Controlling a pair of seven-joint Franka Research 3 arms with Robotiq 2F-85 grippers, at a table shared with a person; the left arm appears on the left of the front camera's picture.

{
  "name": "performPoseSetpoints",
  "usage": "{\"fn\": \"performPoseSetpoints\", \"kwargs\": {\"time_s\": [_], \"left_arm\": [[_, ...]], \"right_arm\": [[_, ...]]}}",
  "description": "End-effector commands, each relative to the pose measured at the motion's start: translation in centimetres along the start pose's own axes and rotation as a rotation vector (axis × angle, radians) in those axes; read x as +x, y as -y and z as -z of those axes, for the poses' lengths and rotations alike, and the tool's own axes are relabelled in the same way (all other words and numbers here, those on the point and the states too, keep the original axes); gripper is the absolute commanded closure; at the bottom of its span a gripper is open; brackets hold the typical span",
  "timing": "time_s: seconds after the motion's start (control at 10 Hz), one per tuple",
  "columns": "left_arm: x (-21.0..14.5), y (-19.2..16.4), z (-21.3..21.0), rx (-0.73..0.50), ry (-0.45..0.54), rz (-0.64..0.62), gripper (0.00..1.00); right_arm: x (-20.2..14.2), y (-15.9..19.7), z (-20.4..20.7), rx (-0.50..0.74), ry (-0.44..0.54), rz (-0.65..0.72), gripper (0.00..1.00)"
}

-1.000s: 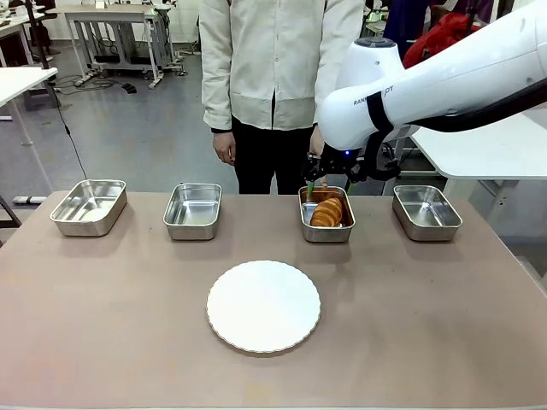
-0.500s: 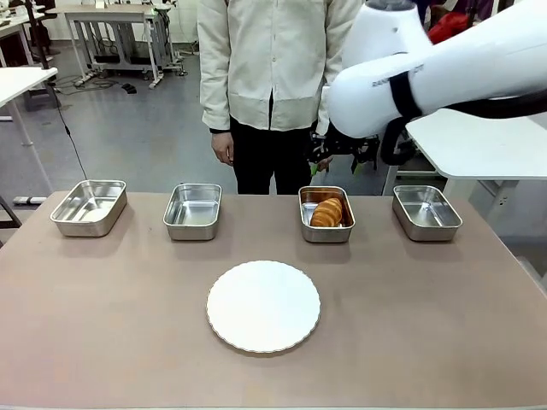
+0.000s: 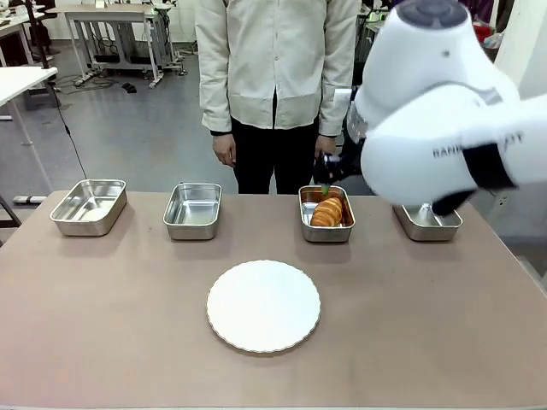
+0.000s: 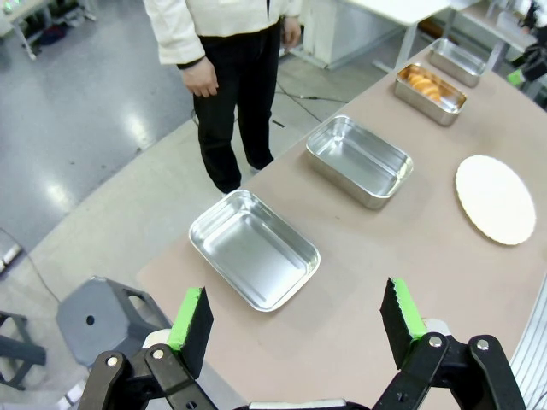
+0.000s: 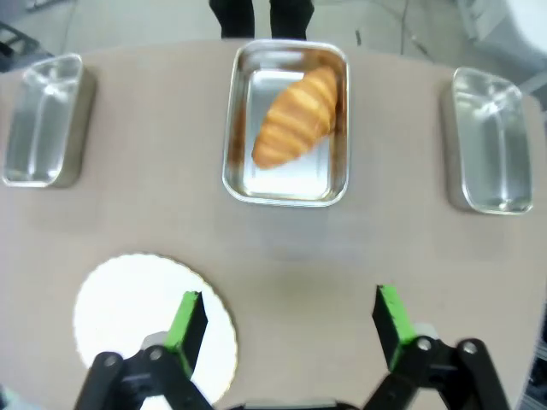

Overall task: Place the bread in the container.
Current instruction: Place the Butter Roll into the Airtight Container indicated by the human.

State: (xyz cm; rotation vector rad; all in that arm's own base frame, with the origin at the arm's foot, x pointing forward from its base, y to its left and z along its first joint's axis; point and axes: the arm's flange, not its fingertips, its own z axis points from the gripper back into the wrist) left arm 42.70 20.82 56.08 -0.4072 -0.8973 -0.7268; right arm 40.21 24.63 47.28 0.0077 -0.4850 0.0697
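The bread point(image 3: 327, 211), a golden-brown croissant, lies slantwise in the container point(image 3: 326, 232), the third steel tray from the left. In the right wrist view the croissant point(image 5: 297, 117) rests inside that tray point(image 5: 231, 137), well ahead of my right gripper point(image 5: 291, 309), which is open and empty above the bare table. The bulky white right arm point(image 3: 444, 128) hangs over the table's right side. My left gripper point(image 4: 297, 307) is open and empty, high off the table's left end, and the croissant tray point(image 4: 430, 85) shows far from it.
Identical empty trays stand in the same row point(image 3: 88, 207) point(image 3: 192, 211), and a fourth point(image 3: 426, 224) is partly hidden by the right arm. A round white plate point(image 3: 263, 306) sits mid-table. A person point(image 3: 278, 85) stands at the far edge.
The right arm has lifted off the croissant tray and drawn back toward the camera. The croissant stays in the tray.
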Motion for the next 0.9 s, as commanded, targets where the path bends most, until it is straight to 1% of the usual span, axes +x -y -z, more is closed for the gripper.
{"fn": "performPoseSetpoints", "kwargs": {"time_s": [0.0, 0.2, 0.3, 0.4, 0.8], "left_arm": [[0.0, 0.1, -0.1, -0.001, 0.004, 0.002, 0.00], [0.0, 0.1, -0.1, -0.001, 0.004, 0.002, 0.00], [0.0, 0.1, -0.1, -0.001, 0.004, 0.002, 0.00], [0.0, 0.1, -0.1, -0.001, 0.004, 0.002, 0.00], [0.0, 0.1, -0.1, -0.001, 0.004, 0.002, 0.00]], "right_arm": [[-2.9, 0.4, 1.1, 0.037, 0.030, 0.006, 0.00], [-4.6, 0.8, 1.3, 0.049, 0.043, 0.019, 0.00], [-4.6, 1.1, 1.5, 0.058, 0.049, 0.031, 0.00], [-4.3, 0.2, 1.4, 0.029, 0.015, -0.005, 0.00], [-4.3, 0.2, 1.4, 0.029, 0.015, -0.005, 0.00]]}}
